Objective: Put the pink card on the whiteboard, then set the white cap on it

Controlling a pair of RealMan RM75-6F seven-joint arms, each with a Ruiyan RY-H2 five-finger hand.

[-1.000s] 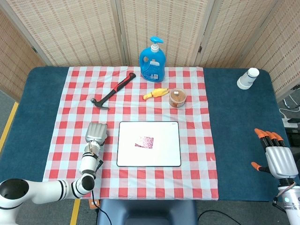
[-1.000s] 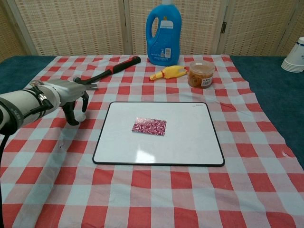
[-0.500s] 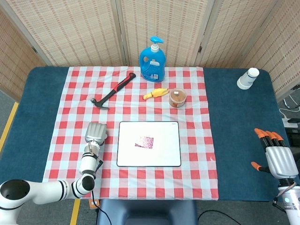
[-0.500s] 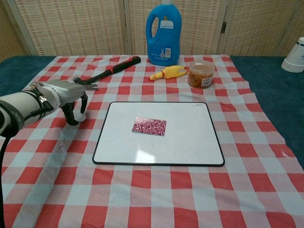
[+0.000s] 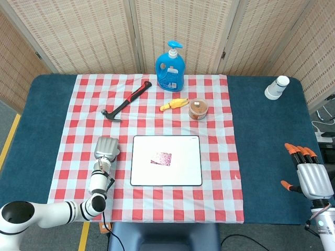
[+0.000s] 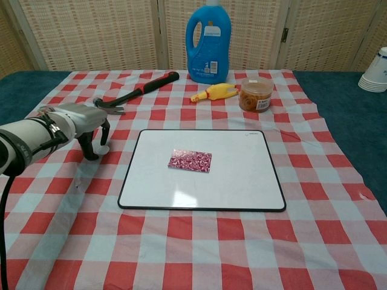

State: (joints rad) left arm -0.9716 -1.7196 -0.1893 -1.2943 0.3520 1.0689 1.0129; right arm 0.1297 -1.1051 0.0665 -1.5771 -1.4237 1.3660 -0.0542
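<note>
Card's down on the board, cap run is next.

The whiteboard (image 5: 166, 160) sits mid-cloth with the pink card (image 5: 162, 158) already lying flat near its middle. The left hand (image 5: 106, 148) hangs just left of the board, fingers curled down with the small white cap between them. The right hand (image 5: 309, 174) is out at the table's right edge, fingers spread, empty. The white cap (image 5: 276, 87) is right there at the left hand, so I'd guess the left hand should fetch it: grab from the side, keep it upright, lower it square onto the card.
</note>
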